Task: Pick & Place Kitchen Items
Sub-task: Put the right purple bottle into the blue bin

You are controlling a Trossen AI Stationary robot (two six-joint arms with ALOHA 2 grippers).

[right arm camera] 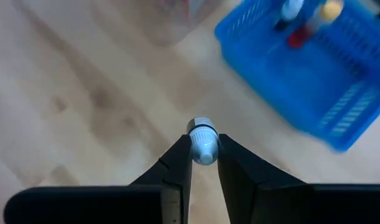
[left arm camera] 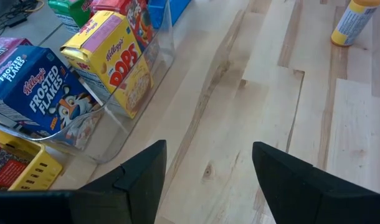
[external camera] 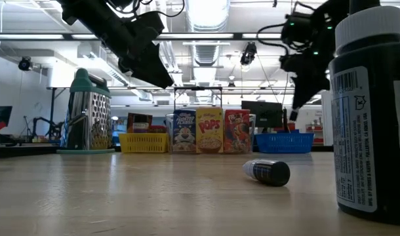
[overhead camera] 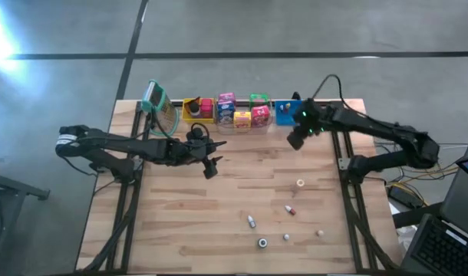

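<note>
While the left gripper [overhead camera: 211, 165] hangs open and empty over the middle of the table [overhead camera: 219, 222], the right gripper [right arm camera: 204, 155] is up in the air near the blue bin [right arm camera: 302, 81], fingers pinched on a small white bottle [right arm camera: 202, 144]. By the look of it this is the carry step: the bottle is lifted and the bin sits just ahead, so the next move calls for lining up over the basket's opening and releasing cleanly inside, where other small items already lie. Behind the left gripper, the clear bin [left arm camera: 124, 118] holds the cereal boxes, and the labels read plainly: Kellogg's Frosted Flakes [left arm camera: 37, 99] in blue, Pops [left arm camera: 118, 59] in yellow. More little bottles [overhead camera: 252, 221] wait scattered on the near side of the table.
</note>
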